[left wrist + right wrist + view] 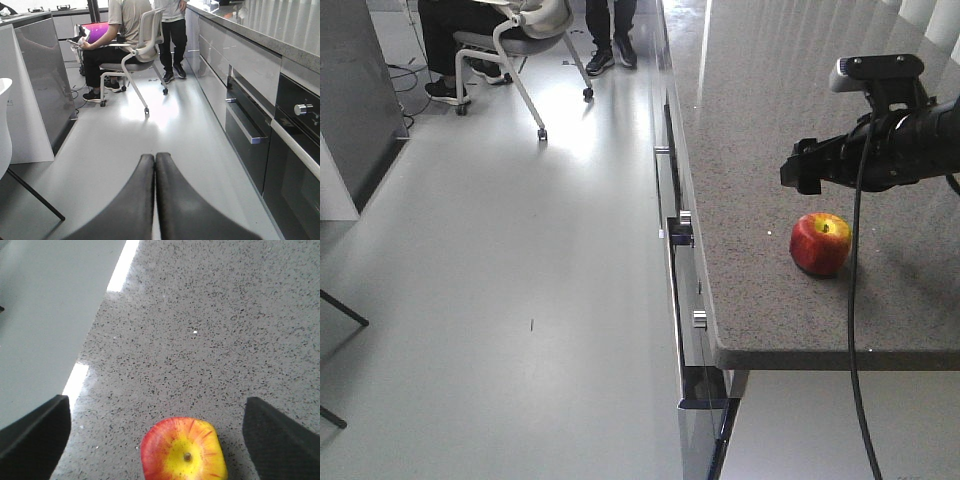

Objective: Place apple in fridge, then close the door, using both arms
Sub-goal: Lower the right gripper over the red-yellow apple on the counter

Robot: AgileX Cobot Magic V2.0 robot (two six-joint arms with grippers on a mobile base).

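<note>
Right now apple (820, 243) is sitting stem-up by desk's (770, 100) near edge, just below R pincer (802, 170), fingers spread wide either side. L pincer (154, 161) is hovering over floor (150, 125), fingers pressed together, so R is nearer.

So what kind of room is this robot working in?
Probably a kitchen, maybe a test one: a speckled grey stone countertop, a black built-in oven with a silver knob below it, and a round red-and-yellow apple on top.

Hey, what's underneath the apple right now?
The apple sits directly on the speckled grey countertop, near its edge. Nothing else shows around its base; the contact spot itself is hidden by the apple.
</note>
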